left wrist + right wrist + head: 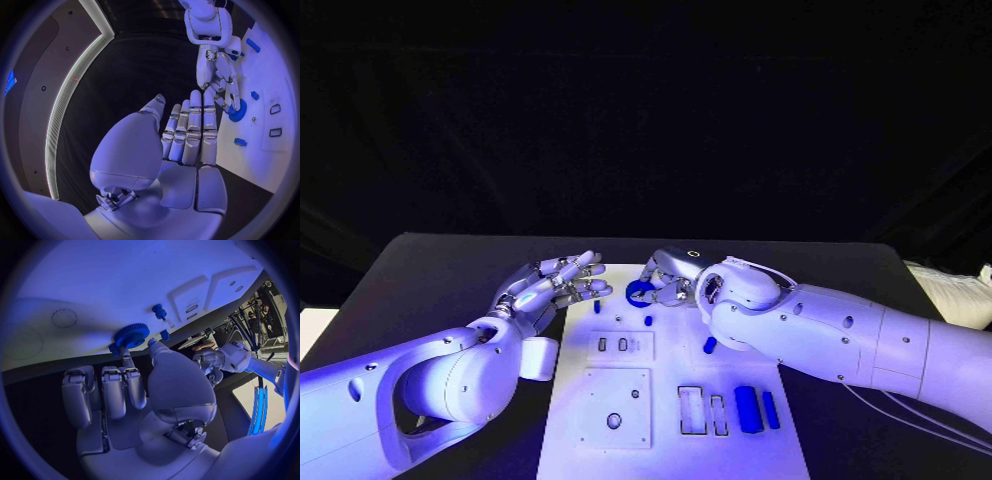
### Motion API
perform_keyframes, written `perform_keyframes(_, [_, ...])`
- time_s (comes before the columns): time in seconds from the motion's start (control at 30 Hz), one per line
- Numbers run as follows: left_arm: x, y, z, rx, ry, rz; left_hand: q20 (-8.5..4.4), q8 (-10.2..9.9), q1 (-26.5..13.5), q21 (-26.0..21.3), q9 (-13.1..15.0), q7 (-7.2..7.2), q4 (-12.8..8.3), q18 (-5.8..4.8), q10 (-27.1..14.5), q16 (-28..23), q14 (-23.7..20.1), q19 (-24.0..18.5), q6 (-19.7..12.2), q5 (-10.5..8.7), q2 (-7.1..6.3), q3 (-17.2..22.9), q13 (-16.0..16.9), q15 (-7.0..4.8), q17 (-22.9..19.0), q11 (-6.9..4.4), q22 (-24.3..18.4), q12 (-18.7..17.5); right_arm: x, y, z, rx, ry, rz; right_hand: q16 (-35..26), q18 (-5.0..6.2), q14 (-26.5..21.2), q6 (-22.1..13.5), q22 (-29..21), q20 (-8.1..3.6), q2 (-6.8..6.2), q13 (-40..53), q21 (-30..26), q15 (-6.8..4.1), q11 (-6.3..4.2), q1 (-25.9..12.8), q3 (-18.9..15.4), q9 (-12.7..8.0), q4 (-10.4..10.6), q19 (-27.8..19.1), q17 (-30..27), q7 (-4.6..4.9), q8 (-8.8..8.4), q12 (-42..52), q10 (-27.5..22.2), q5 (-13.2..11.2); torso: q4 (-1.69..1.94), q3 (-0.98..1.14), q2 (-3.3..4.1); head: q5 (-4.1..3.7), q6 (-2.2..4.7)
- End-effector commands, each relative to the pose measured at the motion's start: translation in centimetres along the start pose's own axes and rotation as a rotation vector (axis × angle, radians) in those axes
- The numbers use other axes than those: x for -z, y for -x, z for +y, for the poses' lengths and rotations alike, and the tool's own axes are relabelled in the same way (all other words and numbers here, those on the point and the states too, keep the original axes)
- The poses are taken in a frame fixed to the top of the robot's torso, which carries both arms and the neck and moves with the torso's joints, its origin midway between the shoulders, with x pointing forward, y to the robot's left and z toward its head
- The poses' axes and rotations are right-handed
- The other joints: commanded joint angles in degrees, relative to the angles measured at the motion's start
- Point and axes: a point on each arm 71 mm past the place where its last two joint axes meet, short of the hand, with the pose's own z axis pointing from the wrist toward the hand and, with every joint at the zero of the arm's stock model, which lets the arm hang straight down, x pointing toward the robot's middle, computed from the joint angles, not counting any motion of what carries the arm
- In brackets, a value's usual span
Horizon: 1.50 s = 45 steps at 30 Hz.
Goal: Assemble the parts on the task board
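The white task board [672, 362] lies in the middle of the black table. A blue gear [640, 293] sits at the board's far end; it also appears as the gear [132, 333] and the gear [238, 112] in the wrist views. My right hand [678, 278] reaches over it, and a fingertip and the thumb of the right hand [125, 385] pinch the gear's rim. My left hand [548, 287] hovers at the board's far left edge with its fingers straight and nothing in it. The left hand [187, 135] points toward the right hand [219, 75].
Small blue pegs [648, 320] [710, 344] lie on the board nearer me than the gear. Two blue bars [749, 408] [770, 409] lie at the near right, beside rectangular slots [691, 409]. A square plate with a hole [613, 420] sits at the near left.
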Motion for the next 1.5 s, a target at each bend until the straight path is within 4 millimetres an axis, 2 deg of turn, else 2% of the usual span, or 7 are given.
perform_keyframes(0.03, [0.0,-0.2,-0.1,0.006,-0.002,0.012,0.38,-0.25,-0.41,-0.34,-0.06,0.23,-0.46,0.69,-0.3,-0.25,-0.12,-0.17,-0.07,0.01,-0.01,0.0,-0.03,0.31,0.1,0.01,-0.05,-0.14,0.1,-0.2,-0.2,0.003,-0.01,0.011,-0.08,-0.39,5.82,-0.51,15.08,0.49,0.02,14.33,0.13,0.23,0.35,-0.44,0.02,0.08,0.32,6.0,14.31,-0.01,0.02,0.01,5.49,0.17,-0.06,0.01,-0.01,0.01,0.0])
perform_keyframes(0.4, [0.0,-0.1,-0.1,0.005,-0.003,0.01,0.39,-0.28,-0.39,-0.35,-0.06,0.24,-0.5,0.69,-0.33,-0.28,-0.1,-0.16,-0.1,0.01,0.01,0.02,-0.04,0.31,0.13,0.02,-0.07,-0.15,1.1,1.0,-0.4,-0.075,0.024,-0.167,-0.06,-0.39,5.83,-0.4,15.08,0.47,-0.01,14.39,0.13,0.21,0.31,0.26,0.14,0.15,-0.05,6.0,14.36,-0.06,0.07,0.13,5.55,0.71,0.12,-0.02,-0.04,-0.3,0.2])
perform_keyframes(0.63, [0.1,0.1,-0.2,0.004,-0.006,0.008,0.39,-0.28,-0.39,-0.35,-0.06,0.24,-0.5,0.69,-0.33,-0.28,-0.1,-0.16,-0.1,0.01,0.01,0.02,-0.04,0.31,0.13,0.02,-0.07,-0.15,3.0,2.8,-1.8,-0.199,0.059,-0.279,-0.11,-0.39,5.8,-0.17,15.08,0.42,-0.63,14.31,0.13,0.15,0.24,0.61,-0.22,0.23,-0.35,6.0,14.24,-0.15,0.11,-0.03,5.48,1.49,-0.2,-0.06,-0.12,-0.16,0.4])
perform_keyframes(0.83, [0.1,0.2,-0.2,0.004,-0.008,0.006,0.39,-0.29,-0.38,-0.35,-0.06,0.24,-0.51,0.7,-0.34,-0.29,-0.1,-0.16,-0.1,0.01,0.01,0.03,-0.04,0.31,0.13,0.02,-0.07,-0.15,5.4,4.5,-4.9,-0.29,0.027,-0.258,-0.06,-0.39,5.83,0.11,15.08,0.33,-0.61,14.41,0.13,0.06,0.14,1.18,-0.66,0.33,-0.82,6.0,14.38,-0.25,0.11,0.13,5.56,3.36,-0.63,-0.05,-0.31,0.06,0.3])
perform_keyframes(1.03, [0.1,0.3,-0.2,0.004,-0.01,0.006,0.39,-0.33,-0.35,-0.36,-0.06,0.24,-0.58,0.7,-0.38,-0.34,-0.09,-0.14,-0.12,0.02,0.01,0.04,-0.04,0.31,0.17,0.03,-0.09,-0.16,7.7,5.4,-9.0,-0.317,-0.018,-0.19,0.13,-0.39,5.93,0.64,15.08,0.19,-0.67,14.54,0.13,-0.06,0.04,6.26,0.14,0.46,-5.0,6.0,14.82,-0.29,0.11,0.37,5.67,4.01,-1.18,0.05,-0.5,0.12,0.31])
perform_keyframes(1.13, [0.1,0.3,-0.2,0.005,-0.011,0.007,0.39,-0.31,-0.31,-0.37,-0.04,0.2,-0.64,0.7,-0.34,-0.37,-0.07,-0.13,-0.05,0.03,0.04,0.08,-0.02,0.31,0.2,0.0,-0.11,-0.12,8.6,5.6,-10.4,-0.318,-0.03,-0.162,0.16,-0.39,5.94,0.63,15.08,0.21,-1.23,14.5,0.13,-0.02,0.08,8.03,0.14,0.44,-6.79,6.0,14.89,-0.2,0.05,0.28,5.63,3.37,-1.42,0.25,-0.47,0.31,0.45])
perform_keyframes(1.5, [0.0,0.3,-0.1,0.006,-0.011,0.01,0.39,-0.29,-0.29,-0.38,-0.02,0.15,-0.68,0.71,-0.29,-0.41,-0.05,-0.12,0.03,0.03,0.07,0.11,-0.01,0.3,0.24,-0.03,-0.13,-0.09,10.4,4.8,-14.1,-0.28,-0.091,-0.104,0.12,-0.39,5.92,-1.18,15.08,0.47,-2.68,14.33,0.13,0.32,0.5,9.56,-0.94,0.0,-9.09,6.0,14.8,0.28,-0.14,-0.06,5.48,2.62,-1.17,0.22,-0.45,-0.88,0.53])
